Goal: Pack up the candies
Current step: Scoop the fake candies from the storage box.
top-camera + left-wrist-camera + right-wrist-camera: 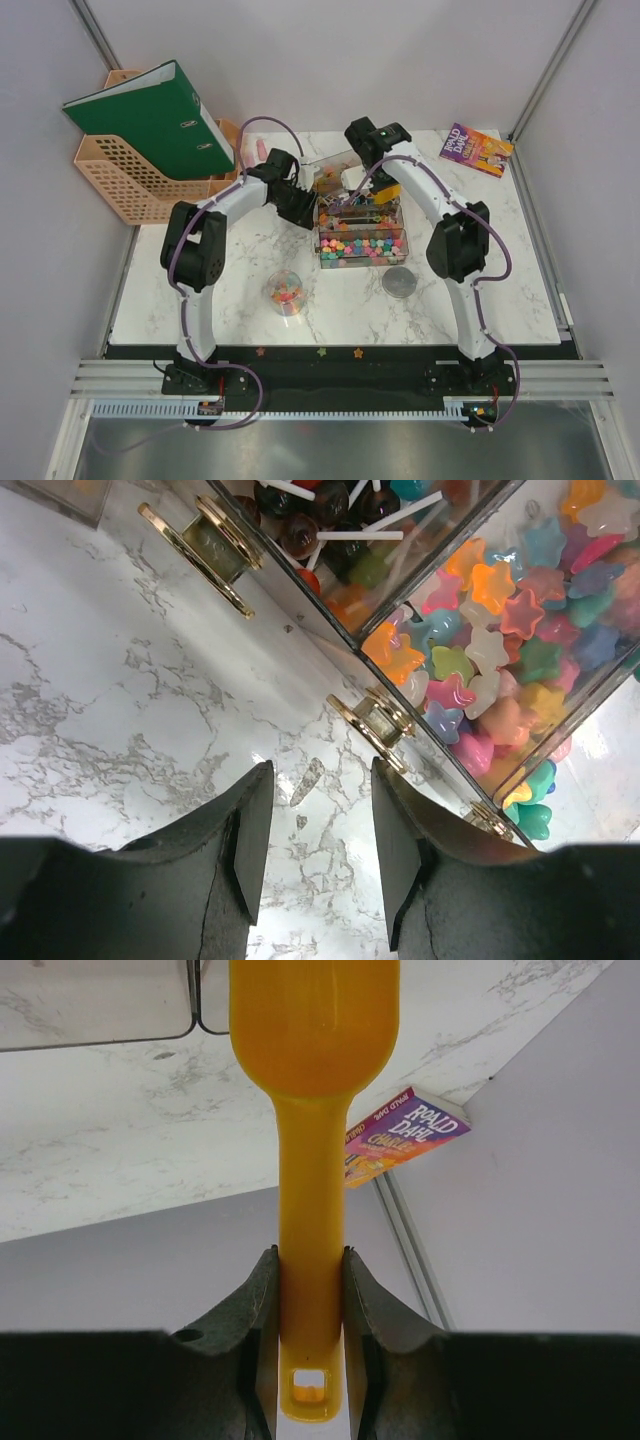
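Observation:
The candies (362,245) are small multicoloured sweets filling a compartment of a clear box (398,258) at mid-table; in the left wrist view they show as star shapes (500,630) behind the box wall. More lie in a clear cup (286,290) near the front. My left gripper (320,780) hovers open over bare marble just left of the box, nothing between its fingers. My right gripper (310,1260) is shut on the handle of an orange scoop (312,1020), held above the far end of the box.
A compartment of lollipops (340,510) sits beside the stars. Gold fittings (372,725) line the box's side. A round lid (398,282) lies front right of the box. A book (476,150) is at the back right, a file tray with a green binder (150,125) at the back left.

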`<state>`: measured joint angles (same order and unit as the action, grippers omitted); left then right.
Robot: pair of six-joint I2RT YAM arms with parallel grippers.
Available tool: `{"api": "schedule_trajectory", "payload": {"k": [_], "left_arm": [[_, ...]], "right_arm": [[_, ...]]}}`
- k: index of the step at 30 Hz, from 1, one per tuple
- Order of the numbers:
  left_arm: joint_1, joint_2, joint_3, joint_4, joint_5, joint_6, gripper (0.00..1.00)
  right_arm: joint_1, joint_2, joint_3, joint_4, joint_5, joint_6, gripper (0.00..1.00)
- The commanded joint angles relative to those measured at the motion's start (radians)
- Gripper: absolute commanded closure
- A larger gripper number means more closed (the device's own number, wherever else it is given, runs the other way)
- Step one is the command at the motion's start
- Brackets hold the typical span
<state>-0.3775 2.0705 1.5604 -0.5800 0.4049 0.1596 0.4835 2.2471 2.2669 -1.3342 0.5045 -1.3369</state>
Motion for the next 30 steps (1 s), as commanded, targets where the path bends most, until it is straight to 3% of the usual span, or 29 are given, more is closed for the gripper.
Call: {"api": "schedule_trajectory", "payload": {"k": [1,30], "left_arm": [[-0.017,-0.075,-0.025,0.060,0.064,-0.034,0.49],[-0.008,-0.101,-0.099,0.091,0.032,-0.029,0.48]], "right_arm": [[0.017,0.043,0.000,-0.125,0.032,-0.008,1.00],[0.066,0.287,0.221,-0.112,-0.101,0.073,1.00]]}}
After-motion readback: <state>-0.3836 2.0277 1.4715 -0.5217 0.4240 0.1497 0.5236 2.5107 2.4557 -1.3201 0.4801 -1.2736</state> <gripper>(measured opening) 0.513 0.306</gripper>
